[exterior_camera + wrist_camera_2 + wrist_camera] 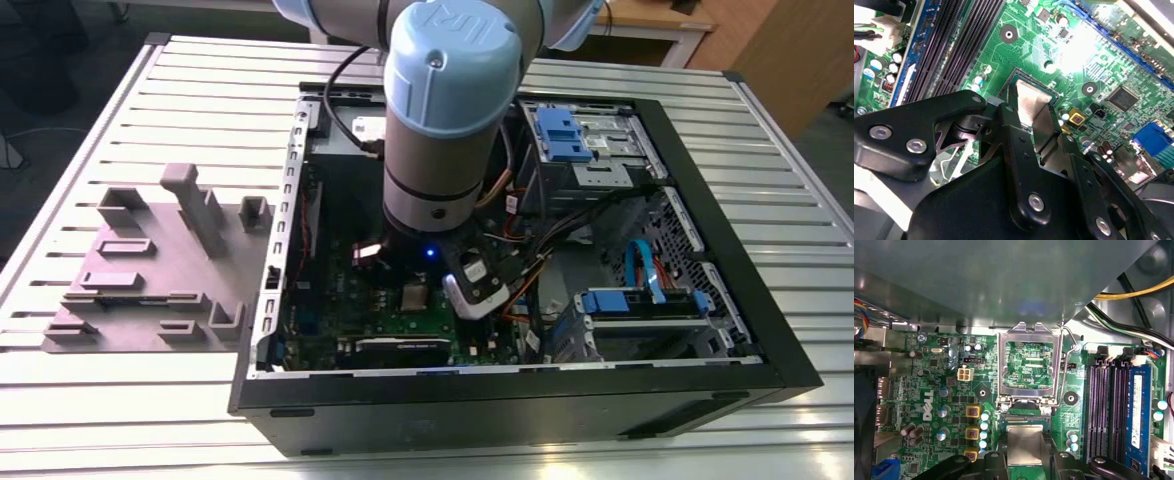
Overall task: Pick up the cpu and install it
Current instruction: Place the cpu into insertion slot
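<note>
Narrow jaws — gripping cpu (1025, 445) (both sides)

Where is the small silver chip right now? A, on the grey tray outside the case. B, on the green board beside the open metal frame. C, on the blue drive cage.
B: in the first wrist view the chip lies on the green board, right beside the flipped-open metal frame.
</note>
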Available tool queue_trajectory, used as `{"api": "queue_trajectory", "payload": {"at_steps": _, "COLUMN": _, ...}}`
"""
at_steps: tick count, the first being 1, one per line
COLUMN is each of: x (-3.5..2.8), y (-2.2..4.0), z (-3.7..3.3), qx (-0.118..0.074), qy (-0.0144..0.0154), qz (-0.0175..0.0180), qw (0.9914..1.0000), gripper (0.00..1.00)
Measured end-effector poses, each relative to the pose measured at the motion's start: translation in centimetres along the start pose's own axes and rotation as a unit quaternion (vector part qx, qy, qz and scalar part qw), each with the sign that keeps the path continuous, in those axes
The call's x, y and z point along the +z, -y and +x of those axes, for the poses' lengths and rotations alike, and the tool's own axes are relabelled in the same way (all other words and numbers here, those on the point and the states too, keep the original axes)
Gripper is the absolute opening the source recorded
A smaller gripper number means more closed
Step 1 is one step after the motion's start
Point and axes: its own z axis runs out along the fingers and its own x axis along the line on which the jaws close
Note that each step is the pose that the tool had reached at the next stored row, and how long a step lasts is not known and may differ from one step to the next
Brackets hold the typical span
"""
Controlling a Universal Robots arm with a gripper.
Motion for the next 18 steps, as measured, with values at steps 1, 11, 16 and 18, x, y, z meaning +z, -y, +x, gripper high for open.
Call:
{"api": "queue_trajectory", "payload": {"at_steps": 1, "x": 0.04, "y": 0.00, "z": 0.00, "qx": 0.001, "qy": 0.0000, "qz": 0.0000, "qw": 1.00000, "gripper": 0.39}}
{"api": "queue_trajectory", "payload": {"at_steps": 11, "x": 0.16, "y": 0.00, "z": 0.00, "qx": 0.002, "qy": 0.0001, "qz": 0.0000, "qw": 1.00000, "gripper": 0.39}}
{"api": "queue_trajectory", "payload": {"at_steps": 16, "x": 0.17, "y": 0.01, "z": 0.00, "qx": 0.002, "qy": 0.0001, "qz": 0.0000, "qw": 1.00000, "gripper": 0.33}}
{"api": "queue_trajectory", "payload": {"at_steps": 18, "x": 0.17, "y": 0.00, "z": -0.01, "qx": 0.002, "qy": 0.0001, "qz": 0.0000, "qw": 1.00000, "gripper": 0.33}}
